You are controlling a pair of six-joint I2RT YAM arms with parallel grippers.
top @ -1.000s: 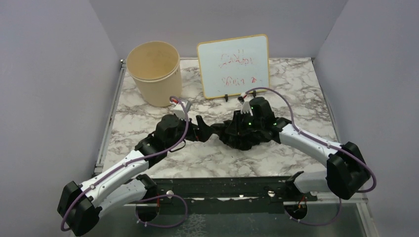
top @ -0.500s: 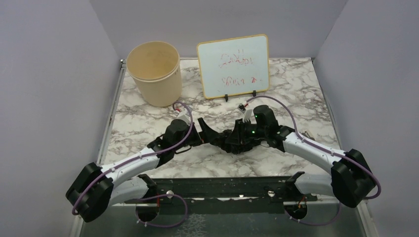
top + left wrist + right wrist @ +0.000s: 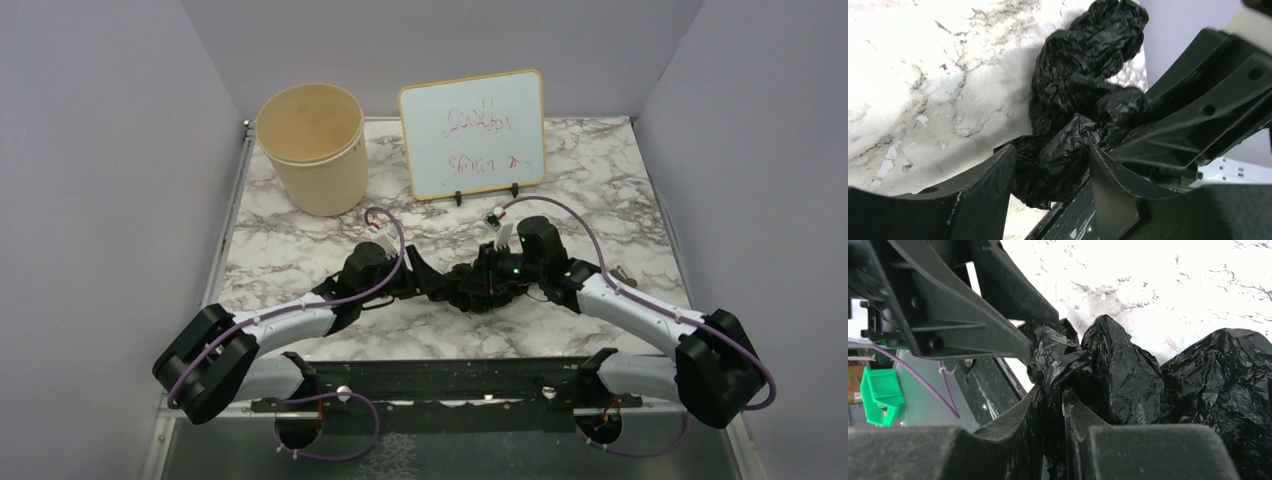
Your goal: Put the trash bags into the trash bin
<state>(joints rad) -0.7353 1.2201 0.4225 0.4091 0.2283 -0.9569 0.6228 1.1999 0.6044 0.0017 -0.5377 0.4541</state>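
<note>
The black trash bag [image 3: 462,297] lies bunched up on the marble table [image 3: 300,250], between my two grippers. In the left wrist view the bag [image 3: 1083,75] is a crinkled heap, and my left gripper [image 3: 1052,155] is open with a fold of the bag between its spread fingers. My right gripper [image 3: 1050,395] is shut on a fold of the trash bag [image 3: 1128,375], pinched thin between its fingers. From above, the left gripper [image 3: 428,282] and right gripper [image 3: 480,285] face each other closely. The cream trash bin [image 3: 310,150] stands upright at the back left, apart from both.
A whiteboard [image 3: 472,135] with red writing stands at the back, right of the bin. Grey walls close in the left, right and back. The black mounting rail [image 3: 440,385] runs along the near edge. A green box [image 3: 879,392] shows beyond the table edge.
Both arms have drawn nearer the front edge and closer together. The left gripper has moved right onto the bag. The bag has been pulled in and is more tightly bunched.
</note>
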